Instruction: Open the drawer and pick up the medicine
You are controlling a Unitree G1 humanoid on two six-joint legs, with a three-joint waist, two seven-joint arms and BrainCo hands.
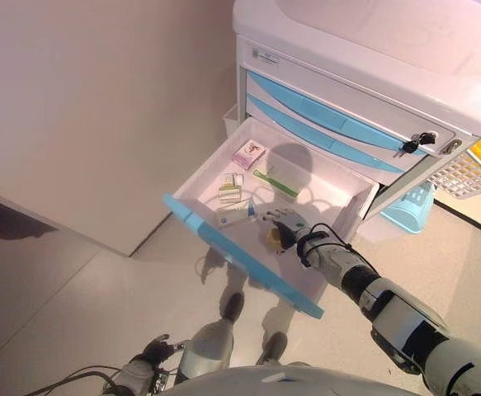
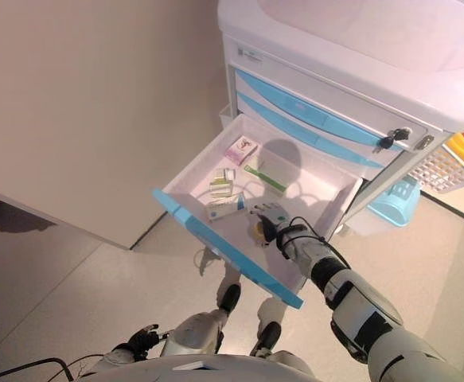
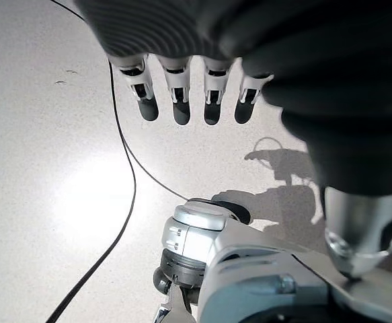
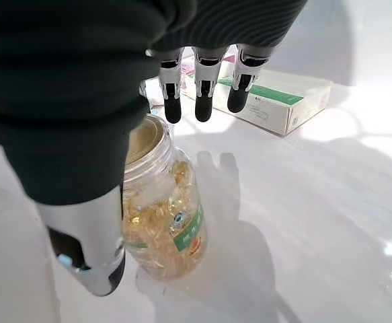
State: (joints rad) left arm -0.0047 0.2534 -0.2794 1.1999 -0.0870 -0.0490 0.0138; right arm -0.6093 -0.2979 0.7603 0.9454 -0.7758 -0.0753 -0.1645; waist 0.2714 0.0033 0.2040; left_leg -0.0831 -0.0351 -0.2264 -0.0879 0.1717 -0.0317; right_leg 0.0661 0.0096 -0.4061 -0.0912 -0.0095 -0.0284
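Note:
The white drawer with a blue front point(image 1: 223, 241) stands pulled out of the cart point(image 1: 347, 91). In it, near the front, stands a clear jar of yellow capsules point(image 1: 272, 238), also in the right wrist view point(image 4: 162, 215). My right hand point(image 1: 290, 226) reaches into the drawer with the jar between the thumb point(image 4: 88, 249) and the straight fingers point(image 4: 202, 101), not closed on it. Further in lie a pink box point(image 1: 249, 153), a green strip point(image 1: 275, 183), small boxes point(image 1: 230, 191) and a white and green box point(image 4: 276, 101). My left hand point(image 1: 153, 353) hangs low, open and empty.
The cart's upper blue-fronted drawers point(image 1: 331, 115) are shut, with keys point(image 1: 413, 144) in the lock. A blue basket point(image 1: 409, 206) sits on the floor beside the cart, and a white wire basket point(image 1: 467, 173) hangs to its right. A pale wall panel point(image 1: 100, 107) stands on the left.

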